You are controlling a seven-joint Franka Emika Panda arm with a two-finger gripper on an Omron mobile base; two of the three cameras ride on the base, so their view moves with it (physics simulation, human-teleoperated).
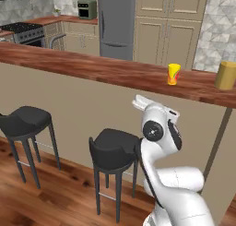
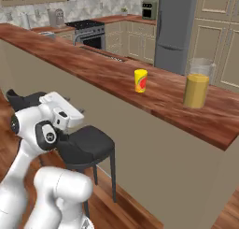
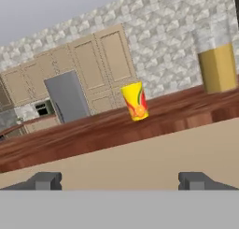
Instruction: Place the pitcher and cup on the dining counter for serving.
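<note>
The long wood tabletop (image 2: 107,71) of the dining bar runs across the scene above a beige panel wall, and both of the task's things already stand on it. The pitcher (image 2: 196,85) stands upright, its long axis vertical, set back from the near edge; the cup (image 2: 140,80) stands upright too, well apart from it along the bar and closer to the near edge. The jaws (image 3: 119,180) are spread wide and hold nothing — they sit below the level of the tabletop, facing the panel wall. In the hand view the cup lies up and slightly right of the midline, the pitcher further right and higher. By my reading the placing looks done. Two dark stools (image 1: 113,149) stand near the arm, so room is tight low down — freer upward.
</note>
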